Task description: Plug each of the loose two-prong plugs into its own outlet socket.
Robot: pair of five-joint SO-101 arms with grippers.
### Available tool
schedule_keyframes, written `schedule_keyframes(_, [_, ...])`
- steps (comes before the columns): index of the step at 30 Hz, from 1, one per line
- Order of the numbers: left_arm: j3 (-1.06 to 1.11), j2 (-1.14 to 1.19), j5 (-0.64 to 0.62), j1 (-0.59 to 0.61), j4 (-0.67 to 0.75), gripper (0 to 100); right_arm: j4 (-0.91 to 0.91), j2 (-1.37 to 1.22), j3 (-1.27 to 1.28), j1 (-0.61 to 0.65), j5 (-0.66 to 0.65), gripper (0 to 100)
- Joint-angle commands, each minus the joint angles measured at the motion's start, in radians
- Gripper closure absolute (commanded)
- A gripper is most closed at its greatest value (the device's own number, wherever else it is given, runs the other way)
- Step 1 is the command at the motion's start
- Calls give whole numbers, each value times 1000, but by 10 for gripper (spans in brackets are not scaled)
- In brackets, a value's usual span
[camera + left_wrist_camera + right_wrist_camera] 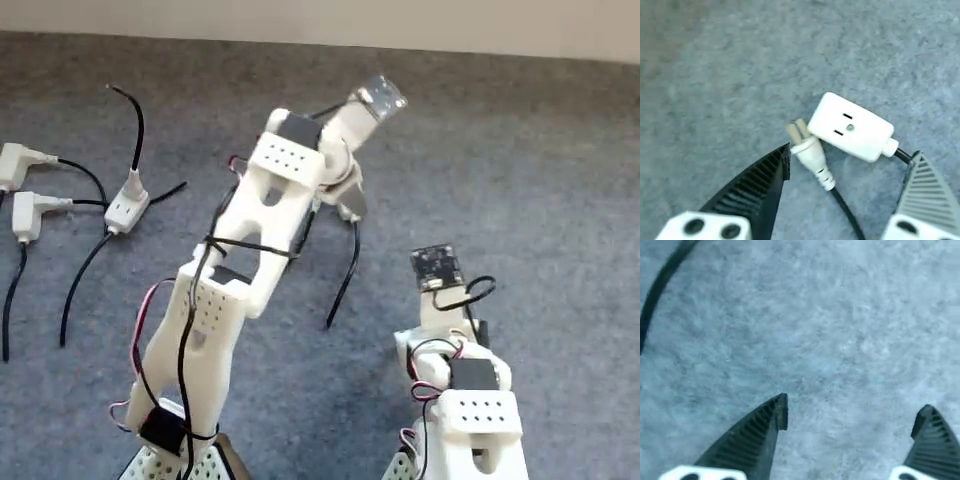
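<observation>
**Two-prong plug** (809, 149): white, lying on the carpet (715, 75). Its prongs are against the end of the outlet socket (850, 127) and not inserted.

**Left gripper** (851, 151): jaws spread and empty, straddling the socket. The plug lies just inside the dark jaw, so the gripper is probably poised to grasp it.

**Right gripper** (855, 404): jaws released over bare carpet, likely idle.

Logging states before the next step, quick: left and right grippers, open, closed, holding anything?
Left gripper: open, holding nothing.
Right gripper: open, holding nothing.
</observation>
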State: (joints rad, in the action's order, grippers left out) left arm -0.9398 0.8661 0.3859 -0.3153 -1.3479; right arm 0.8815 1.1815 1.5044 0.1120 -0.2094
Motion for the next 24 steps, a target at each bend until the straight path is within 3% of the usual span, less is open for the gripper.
schedule_keyframes(1, [-47, 33, -5, -58, 20, 643, -15, 18, -13, -44, 14, 623])
schedule_keyframes(10, [-56, 143, -5, -93, 21, 643, -15, 19, -13, -39, 12, 623])
schedule_keyframes(24, [-56, 166, -3, 71, -57, 643, -15, 19, -13, -39, 9, 623])
